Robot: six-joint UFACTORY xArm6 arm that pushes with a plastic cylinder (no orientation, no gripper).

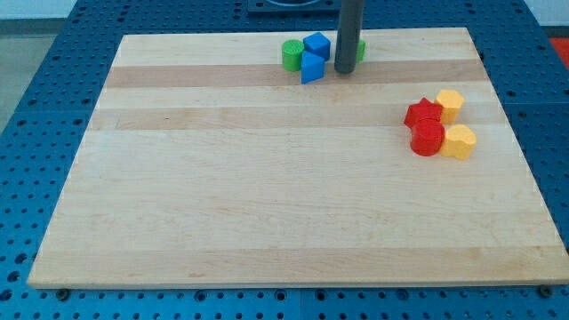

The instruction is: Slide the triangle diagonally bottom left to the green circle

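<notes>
A dark rod descends from the view's top onto a pale wooden table (267, 196), its lower end, my tip (343, 70), resting on the boards near the far edge. The tool has no jaws to open or close and has hold of nothing; it is a plain rod.

Taking the green circle (290, 55) as the landmark: a blue triangle (311, 68), the block named in the task, sits just to the circle's right and slightly toward the view's bottom, touching or nearly touching it. A second blue block (316, 44), its shape hard to make out, sits to the circle's right and slightly toward the view's top, against the triangle. My tip stands further right of the circle, just beyond the triangle with a narrow gap between them. A sliver of another green block (360, 51) shows behind the rod, mostly hidden, so its shape cannot be told.

Well to the circle's right and lower in the view, four blocks huddle together: a red star-like block (423, 114), a red cylinder (428, 139), a yellow block (450, 104) and another yellow block (460, 141). A blue perforated surface (53, 80) surrounds the table.
</notes>
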